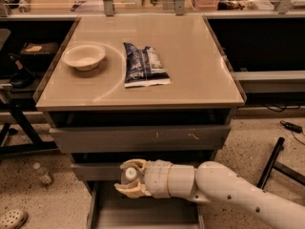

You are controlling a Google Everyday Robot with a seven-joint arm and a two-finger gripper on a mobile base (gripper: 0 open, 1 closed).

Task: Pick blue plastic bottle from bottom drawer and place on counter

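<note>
The white robot arm (228,191) comes in from the lower right, and its cream two-finger gripper (123,177) is at the arm's left end, just in front of the cabinet. Its curved fingers (136,164) are closed above and below the small clear plastic bottle (129,174), gripping it. The bottle's round white screw cap faces outward. The fingers hide most of the pale, see-through body, and any blue tint is too faint to tell.

Directly beneath the gripper is the open bottom drawer (143,214), a narrow grey tray with a flat floor and low sides. The bottle is held above that floor, not touching it. Low to the gripper's left, another small clear bottle (43,174) lies on the speckled floor.

Just above and behind the gripper is the scuffed grey front of a wider drawer (143,138). Higher still, the glossy beige counter (195,56) caps the cabinet. It carries a flat dark-blue printed pouch (144,65) above the gripper and a shallow cream bowl (84,56) up and to the left.
</note>
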